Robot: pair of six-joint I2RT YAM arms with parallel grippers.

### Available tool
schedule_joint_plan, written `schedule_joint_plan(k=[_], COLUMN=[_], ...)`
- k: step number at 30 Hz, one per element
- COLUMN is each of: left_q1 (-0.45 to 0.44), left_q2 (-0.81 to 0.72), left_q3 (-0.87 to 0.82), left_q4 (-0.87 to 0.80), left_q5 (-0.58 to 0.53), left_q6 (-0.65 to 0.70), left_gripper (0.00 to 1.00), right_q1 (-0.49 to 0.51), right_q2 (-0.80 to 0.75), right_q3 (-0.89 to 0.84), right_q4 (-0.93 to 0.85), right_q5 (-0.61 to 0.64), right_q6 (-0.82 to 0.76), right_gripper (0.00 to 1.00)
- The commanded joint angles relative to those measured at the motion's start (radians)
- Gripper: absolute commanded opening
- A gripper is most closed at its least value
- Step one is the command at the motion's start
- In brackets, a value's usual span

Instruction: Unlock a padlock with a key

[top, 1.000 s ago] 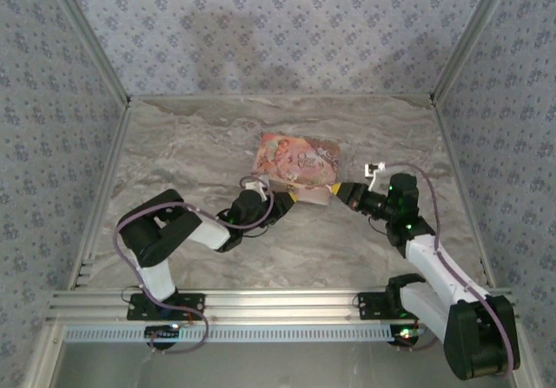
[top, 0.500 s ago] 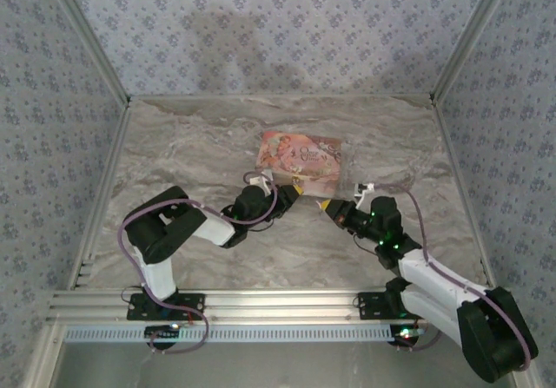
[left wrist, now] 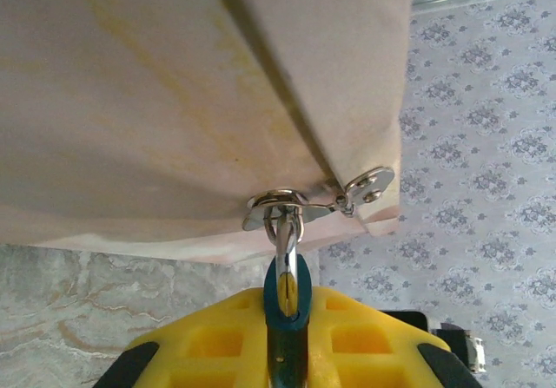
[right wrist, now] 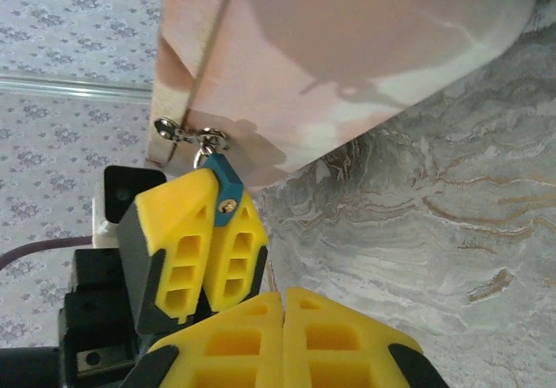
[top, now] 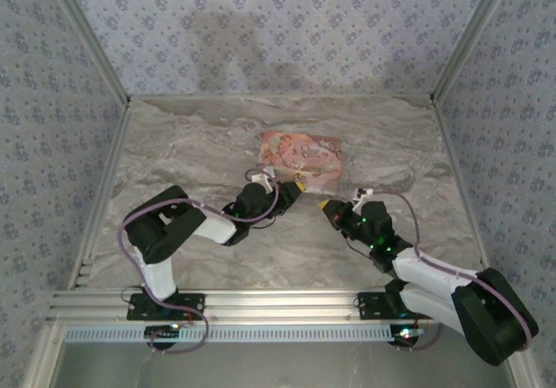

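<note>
Left gripper (left wrist: pixel 287 308) of mine pinches the padlock (left wrist: pixel 287 282). Its yellow fingers (left wrist: pixel 208 340) are closed on either side of the small blue body, at the bottom middle of my left wrist view. A bright metal loop rises from the blue part and runs up into a metal clasp (left wrist: pixel 280 207) on the lower edge of the pink book (left wrist: pixel 174 84), which takes up the upper left of that view.

From my right wrist camera the same blue piece sits in the upper left, caught at the tips of the left fingers and hanging just under the clasp at the book's corner.

My right gripper (right wrist: pixel 282 312) is at the bottom middle of that view. Its two yellow fingers are pressed flat together, and I cannot tell whether anything is held in the seam. They sit just below and to the right of the left fingers, near them but apart from the padlock.

The marbled table (right wrist: pixel 417 188) fills the right side of that view, with the patterned wall (right wrist: pixel 69 23) at the upper left.

From above, the book lies just right of the centre of the frame. My left gripper is at its lower edge, and my right gripper is below and to the right of it.
</note>
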Motion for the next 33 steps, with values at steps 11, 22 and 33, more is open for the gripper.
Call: schedule_joint_plan(k=[11, 22, 33], left_q1=[-0.010, -0.013, -0.017], left_q2=[-0.002, 0.014, 0.024], left_q3=[0.028, 0.030, 0.024], left_q4=[0.107, 0.126, 0.147], left_q5=[0.019, 0.018, 0.013], left_q6=[-0.018, -0.023, -0.032], left_gripper=[0.13, 0.13, 0.13], right_q1=[0.058, 0.064, 0.081], right_q2=[0.157, 0.159, 0.200], right_q3=[0.025, 0.042, 0.065], right_q4=[0.260, 0.262, 0.277], right_q5=[0.073, 0.096, 0.106], right_q6=[0.042, 0.032, 0.028], right_gripper=[0.00, 0.00, 0.00])
